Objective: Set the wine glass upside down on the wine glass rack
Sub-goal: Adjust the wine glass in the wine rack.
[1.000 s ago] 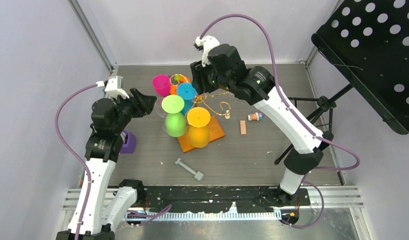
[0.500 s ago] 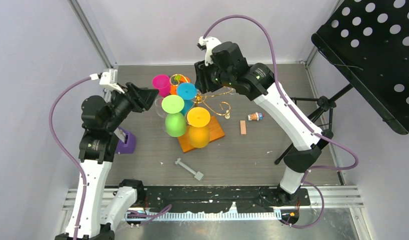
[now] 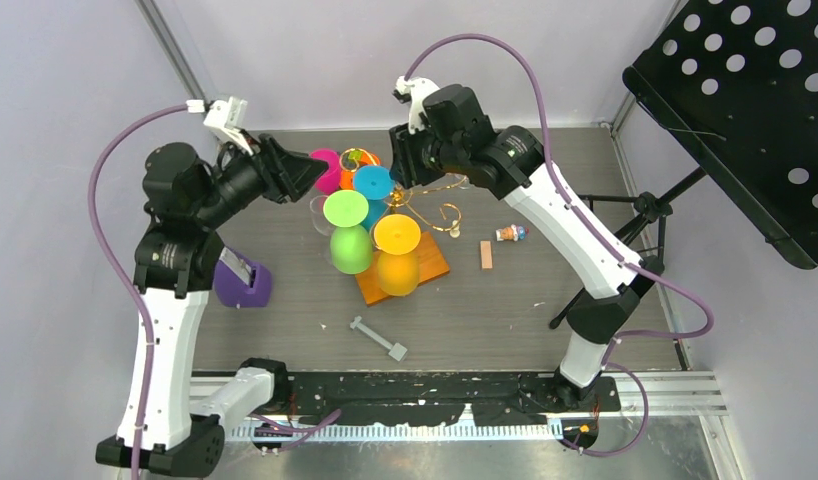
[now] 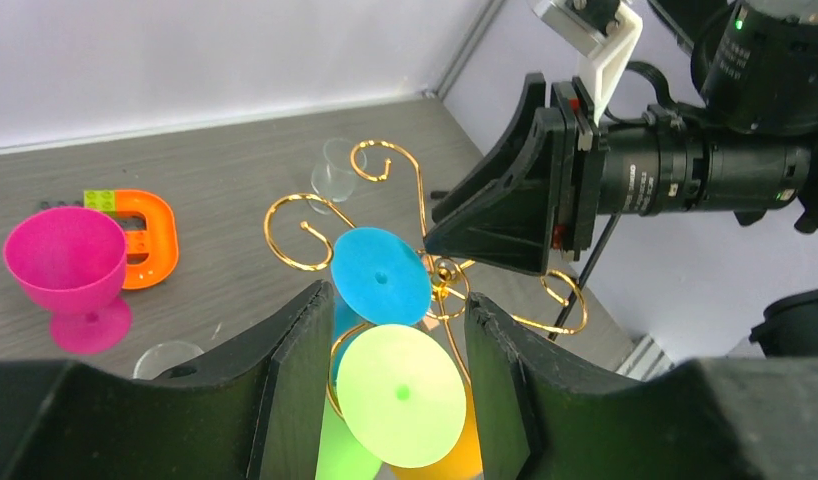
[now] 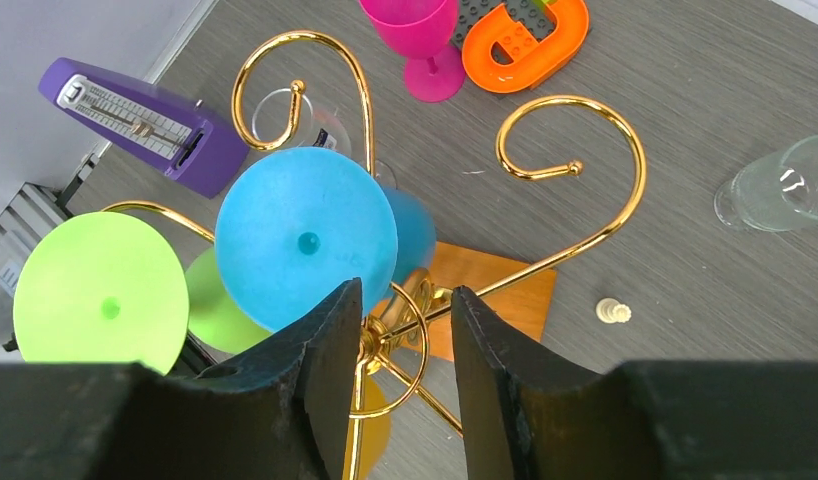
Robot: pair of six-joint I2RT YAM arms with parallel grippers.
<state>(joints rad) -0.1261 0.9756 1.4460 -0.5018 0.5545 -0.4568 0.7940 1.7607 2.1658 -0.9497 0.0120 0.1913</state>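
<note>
1. Hovering over the wine glass rack (image 3: 435,262) in the middle of the grey surface (image 3: 505,310), both arms lean in.
2. Left end effector (image 4: 395,305): fingers parted, empty.
3. Right end effector (image 5: 400,300): parted, straddling the gold stem without gripping it.
4. Green glass (image 3: 347,230), blue glass (image 3: 373,185) and orange glass (image 3: 397,250) hang inverted; pink wine glass (image 4: 65,265) stands upright nearby.
5. Pale walls surround; black perforated stand (image 3: 755,100) sits on the right.

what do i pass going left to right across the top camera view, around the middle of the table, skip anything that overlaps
purple metronome → green wine glass → yellow-orange wine glass → wooden block → small multicoloured object → black stand's tripod
</note>
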